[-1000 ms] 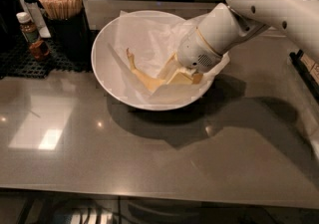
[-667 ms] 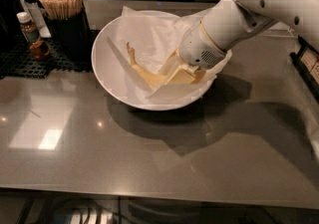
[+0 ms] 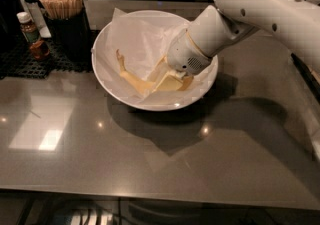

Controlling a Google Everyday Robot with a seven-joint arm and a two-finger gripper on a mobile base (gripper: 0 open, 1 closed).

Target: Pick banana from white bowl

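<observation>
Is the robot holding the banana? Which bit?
Cannot tell. The gripper is in the bowl, at the end of the banana away from its stem.

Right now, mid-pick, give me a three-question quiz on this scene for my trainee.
1. True or false: the pincer is down inside the wide round white bowl lined with crinkled paper.
2. In the camera view, the stem end of the curved yellow banana is: A) left of the pincer, B) right of it, C) hidden beneath it.
3. Fill in: the black holder of pale wooden sticks stands to the bowl's ____ in the camera view.
Key: 1 true; 2 A; 3 left.
</observation>
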